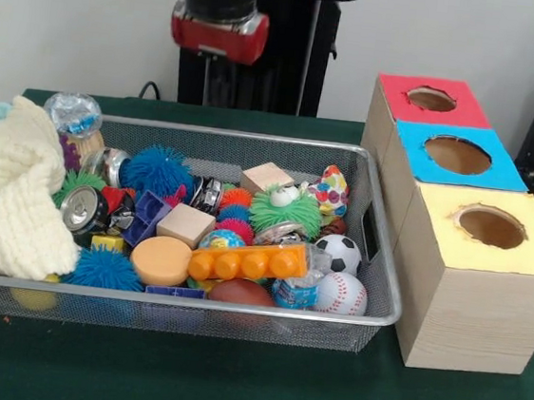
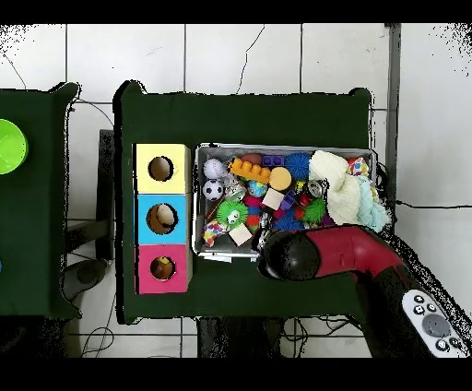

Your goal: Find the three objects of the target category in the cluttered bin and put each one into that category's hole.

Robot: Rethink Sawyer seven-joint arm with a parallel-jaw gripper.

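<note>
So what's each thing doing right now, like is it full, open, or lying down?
Bin: full of toys.
Soda can: lying on its side.
Soccer ball: resting in the bin beside the baseball.
Red box: hole open.
Blue box: hole open.
Yellow box: hole open.

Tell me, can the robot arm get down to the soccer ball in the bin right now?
Probably yes. The soccer ball lies on top at the bin's end nearest the boxes, nothing covering it; the baseball sits beside it. The arm hovers over the bin's robot-side edge.
</note>
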